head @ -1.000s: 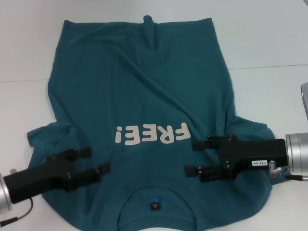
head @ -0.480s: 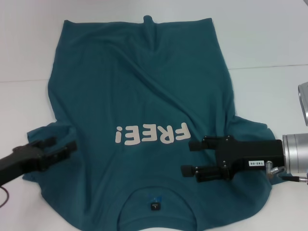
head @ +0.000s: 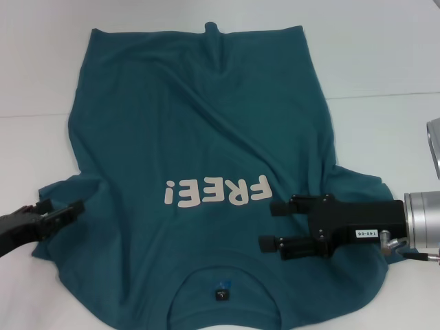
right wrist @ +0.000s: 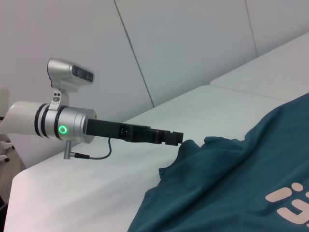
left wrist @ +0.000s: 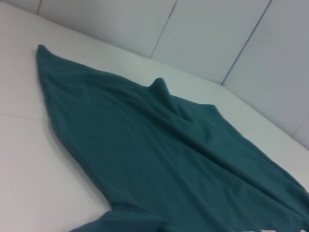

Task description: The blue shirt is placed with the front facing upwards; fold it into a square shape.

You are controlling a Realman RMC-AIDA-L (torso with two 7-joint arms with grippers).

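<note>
The blue shirt (head: pixel 206 124) lies spread front up on the white table, its cream "FREE!" lettering (head: pixel 216 191) at the chest and its small dark neck label (head: pixel 221 295) at the near edge. My left gripper (head: pixel 65 207) is low at the outer edge of the shirt's left sleeve. In the right wrist view the left gripper (right wrist: pixel 176 137) has its tip right at a small raised peak of sleeve cloth. My right gripper (head: pixel 269 224) is open just above the shirt, right of the lettering, with nothing between its fingers. The left wrist view shows the shirt (left wrist: pixel 159 159), the table and the wall panels.
The white table (head: pixel 385 62) extends on both sides of the shirt and beyond its far hem. A small raised fold (head: pixel 213 29) stands up at the far hem. Pale wall panels (left wrist: pixel 217 34) rise behind the table.
My left gripper has drawn back leftward from beside the collar to the left sleeve's outer edge. My right gripper has shifted slightly toward the collar, still open.
</note>
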